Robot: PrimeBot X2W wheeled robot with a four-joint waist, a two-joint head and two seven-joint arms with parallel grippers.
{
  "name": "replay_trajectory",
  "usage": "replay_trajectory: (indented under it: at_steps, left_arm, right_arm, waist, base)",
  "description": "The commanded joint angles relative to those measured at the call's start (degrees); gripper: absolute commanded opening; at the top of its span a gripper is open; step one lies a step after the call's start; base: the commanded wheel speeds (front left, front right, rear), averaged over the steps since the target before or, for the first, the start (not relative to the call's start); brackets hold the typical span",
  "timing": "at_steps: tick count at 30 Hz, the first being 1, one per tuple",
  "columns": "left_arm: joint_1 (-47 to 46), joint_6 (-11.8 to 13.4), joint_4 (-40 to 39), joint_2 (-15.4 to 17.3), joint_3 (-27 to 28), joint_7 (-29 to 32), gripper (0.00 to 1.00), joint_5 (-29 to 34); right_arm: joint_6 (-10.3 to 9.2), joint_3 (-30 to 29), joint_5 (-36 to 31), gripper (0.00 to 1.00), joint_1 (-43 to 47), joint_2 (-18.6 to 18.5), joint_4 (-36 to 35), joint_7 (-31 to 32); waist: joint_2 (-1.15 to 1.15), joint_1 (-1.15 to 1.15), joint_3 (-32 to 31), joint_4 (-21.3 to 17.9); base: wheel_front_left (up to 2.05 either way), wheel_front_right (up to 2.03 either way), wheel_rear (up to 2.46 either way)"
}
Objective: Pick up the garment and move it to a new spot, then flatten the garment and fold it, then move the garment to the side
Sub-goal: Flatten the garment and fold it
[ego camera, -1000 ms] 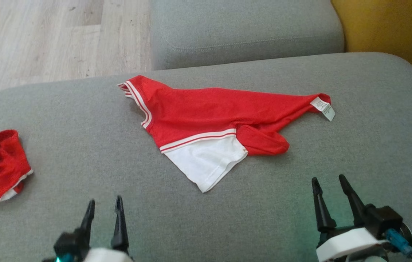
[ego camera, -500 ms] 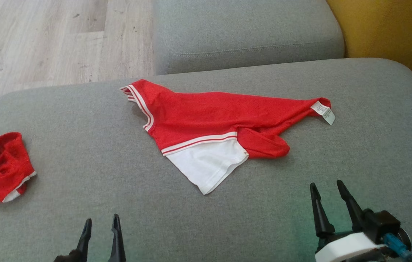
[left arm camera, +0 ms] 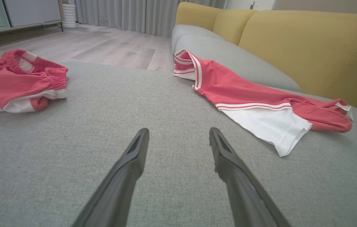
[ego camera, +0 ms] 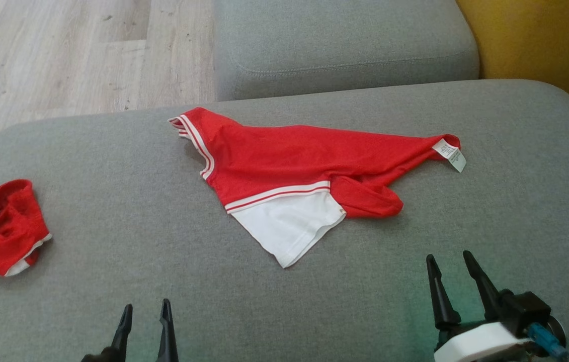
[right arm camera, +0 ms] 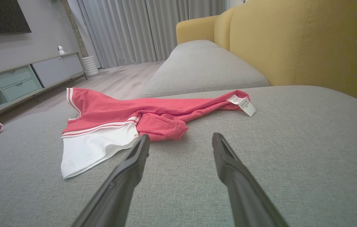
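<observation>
On a wide grey sofa cushion (ego camera: 88, 281), a red garment (ego camera: 289, 161) lies crumpled near the middle, stretched out sideways. It has a white panel (ego camera: 289, 226) at its near edge, set off by a band of red and white stripes. A small white label (ego camera: 449, 153) sticks out at its right tip. Both robot claws are low over the cushion on the near side of the garment. The left gripper (ego camera: 147, 304) sits at the bottom of the head view, its two dark fingers spread apart and empty, well short of the cloth. The right gripper (ego camera: 448, 255) has its fingers spread too and holds nothing. It points toward the garment's folded red lump, near it yet apart. A second red piece of clothing (ego camera: 0, 226), bunched up, rests at the cushion's left edge. Beyond lie another grey cushion (ego camera: 344, 45), a yellow backrest (ego camera: 541, 40) and a pale wooden floor (ego camera: 63, 55).
</observation>
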Motion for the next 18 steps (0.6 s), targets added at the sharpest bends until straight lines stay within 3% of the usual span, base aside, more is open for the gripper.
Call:
replay_trajectory:
  at_steps: [1, 13, 18]
  left_arm:
    - [-2.7, -0.1, -1.5, -0.1, 2.0, -0.7, 1.00, 0.5]
    - [-3.8, -0.2, -1.5, 0.3, 1.3, -0.5, 1.00, 1.2]
    - [-7.6, -1.5, -1.1, 0.1, -1.5, 1.0, 1.00, 3.0]
  right_arm:
    - [0.22, 1.4, 0.2, 1.00, -1.6, -0.3, -1.5, -0.6]
    - [0.22, 1.1, -0.1, 1.00, -2.1, -0.3, -1.8, -0.6]
    - [0.22, 1.1, -0.7, 1.00, -2.8, -0.3, -2.2, -0.6]
  waist:
    - [0.00, 0.00, 0.1, 0.1]
    - [0.00, 0.00, 1.1, 0.1]
    - [0.00, 0.00, 2.5, -0.5]
  base:
    - [0.00, 0.00, 0.00]
    - [0.00, 0.00, 0.00]
    - [0.00, 0.00, 0.00]
